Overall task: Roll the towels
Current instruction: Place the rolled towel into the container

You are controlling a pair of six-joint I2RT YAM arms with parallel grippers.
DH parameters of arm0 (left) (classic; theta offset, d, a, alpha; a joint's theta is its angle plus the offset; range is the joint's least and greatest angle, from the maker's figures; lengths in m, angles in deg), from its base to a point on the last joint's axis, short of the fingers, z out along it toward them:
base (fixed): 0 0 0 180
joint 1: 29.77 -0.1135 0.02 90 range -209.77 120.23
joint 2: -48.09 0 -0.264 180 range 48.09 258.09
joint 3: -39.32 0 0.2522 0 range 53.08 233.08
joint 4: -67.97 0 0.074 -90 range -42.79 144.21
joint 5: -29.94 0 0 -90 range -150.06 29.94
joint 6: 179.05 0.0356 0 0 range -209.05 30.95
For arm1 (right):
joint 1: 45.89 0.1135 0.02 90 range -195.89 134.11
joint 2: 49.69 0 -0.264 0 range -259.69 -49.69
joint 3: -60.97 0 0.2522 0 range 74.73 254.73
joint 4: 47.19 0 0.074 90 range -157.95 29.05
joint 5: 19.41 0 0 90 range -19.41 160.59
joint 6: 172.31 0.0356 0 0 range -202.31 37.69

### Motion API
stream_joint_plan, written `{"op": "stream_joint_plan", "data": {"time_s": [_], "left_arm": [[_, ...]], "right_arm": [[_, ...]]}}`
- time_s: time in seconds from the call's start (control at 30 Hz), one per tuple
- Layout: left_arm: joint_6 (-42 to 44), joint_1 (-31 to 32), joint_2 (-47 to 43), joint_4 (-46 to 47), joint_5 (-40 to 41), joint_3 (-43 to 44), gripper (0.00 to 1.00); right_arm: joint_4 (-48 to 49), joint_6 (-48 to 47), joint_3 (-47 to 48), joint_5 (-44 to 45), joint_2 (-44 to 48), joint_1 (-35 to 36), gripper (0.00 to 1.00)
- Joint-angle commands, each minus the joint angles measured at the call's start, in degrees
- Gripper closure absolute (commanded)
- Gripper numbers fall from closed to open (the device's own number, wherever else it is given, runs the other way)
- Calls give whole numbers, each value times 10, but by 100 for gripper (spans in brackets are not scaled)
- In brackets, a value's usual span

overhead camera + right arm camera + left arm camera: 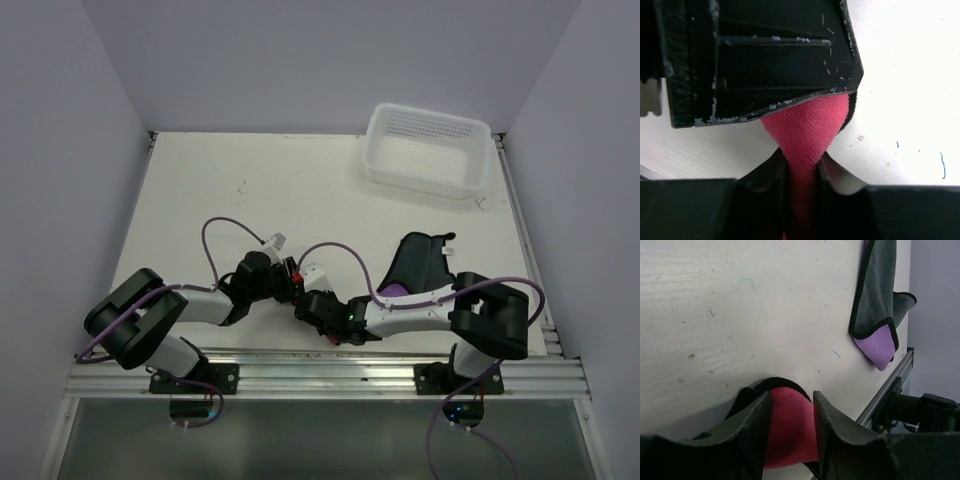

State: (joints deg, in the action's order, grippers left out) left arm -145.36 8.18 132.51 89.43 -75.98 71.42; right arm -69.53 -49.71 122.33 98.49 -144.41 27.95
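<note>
The table point(250, 190) is a pale cream board with small scratches and pen marks, closed in by plain lavender-grey walls point(300, 60) on three sides; a metal rail point(330, 375) runs along its near edge. At about 1 o'clock stands a white perforated basket point(428, 150). The two arms meet low at 6 o'clock. The left hand point(790, 425) is partly closed on the pink-red towel point(787, 427), its fingers pressing both sides. The right hand point(801, 172) pinches the same towel tightly. The dark grey towel point(420, 265), with black edging, lies flat at 4 o'clock.
</note>
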Motion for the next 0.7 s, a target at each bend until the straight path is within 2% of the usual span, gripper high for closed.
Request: {"op": "stream_joint_plan", "data": {"time_s": [0.0, 0.07, 0.2, 0.43, 0.53, 0.67], "left_arm": [[25, 1, -7, -34, -4, 15, 56], [37, -9, -18, -66, 1, 35, 52], [74, -59, -52, -151, 2, 94, 45], [166, -140, -101, -336, 50, 231, 30], [205, -153, -114, -409, 91, 311, 21], [251, -157, -121, -467, 136, 375, 13]], "right_arm": [[2, 14, -21, -10, 16, -4, 82], [1, 17, -26, -9, 31, -4, 94], [-9, 17, -28, -4, 56, -5, 99], [-49, -6, -2, -13, 104, -29, 100], [-66, -27, 20, -28, 123, -77, 100], [-79, -64, 60, -60, 127, -155, 100]]}}
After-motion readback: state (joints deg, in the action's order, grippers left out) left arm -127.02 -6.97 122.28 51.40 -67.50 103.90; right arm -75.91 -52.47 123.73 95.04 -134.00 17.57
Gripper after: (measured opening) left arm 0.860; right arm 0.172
